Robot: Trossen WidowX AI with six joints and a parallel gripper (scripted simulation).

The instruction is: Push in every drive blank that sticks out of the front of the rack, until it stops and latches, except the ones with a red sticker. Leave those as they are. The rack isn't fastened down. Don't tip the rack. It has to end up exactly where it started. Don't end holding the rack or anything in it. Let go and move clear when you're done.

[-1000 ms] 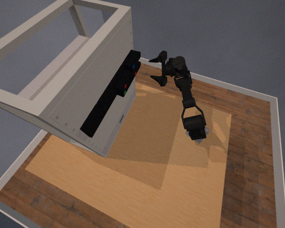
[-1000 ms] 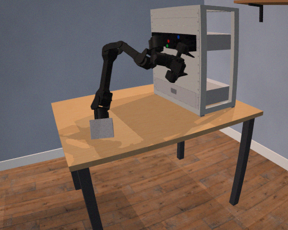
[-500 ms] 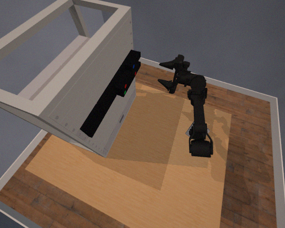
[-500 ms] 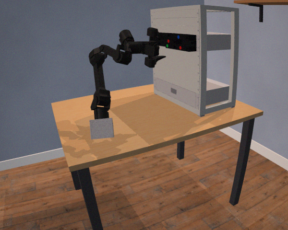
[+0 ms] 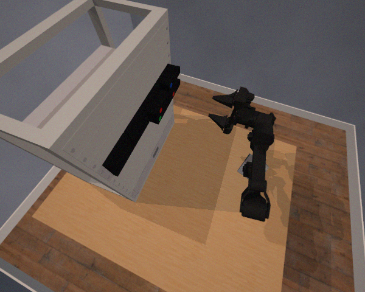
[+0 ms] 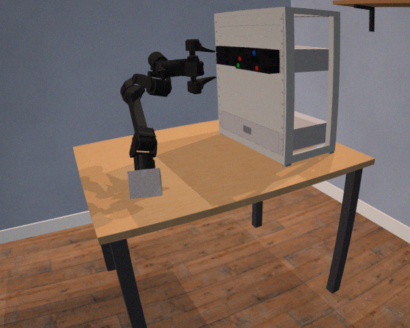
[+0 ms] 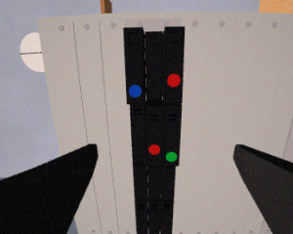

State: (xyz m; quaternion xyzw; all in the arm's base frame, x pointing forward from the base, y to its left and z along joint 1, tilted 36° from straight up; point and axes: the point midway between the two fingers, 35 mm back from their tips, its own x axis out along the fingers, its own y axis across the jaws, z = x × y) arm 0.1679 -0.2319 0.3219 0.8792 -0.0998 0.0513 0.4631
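Observation:
The pale grey rack (image 6: 268, 88) stands on the wooden table. A band of black drive blanks (image 6: 247, 59) runs across the upper front. Four of them carry stickers: blue (image 7: 135, 91), red (image 7: 173, 80), red (image 7: 154, 149) and green (image 7: 171, 157). In the top view the stickered blanks (image 5: 163, 100) stand proud of the rack front, the blue and the red one beside it the most. My gripper (image 6: 214, 64) (image 5: 212, 107) is open and empty. It faces the band from a short gap away and touches nothing. In the wrist view the fingers frame the red and green stickers.
A grey panel with a small handle (image 6: 249, 131) sits low on the rack front. A grey block (image 6: 145, 183) stands at the arm's base. A wall shelf (image 6: 374, 3) hangs above the rack's right side. The rack stands near the table's far right edge.

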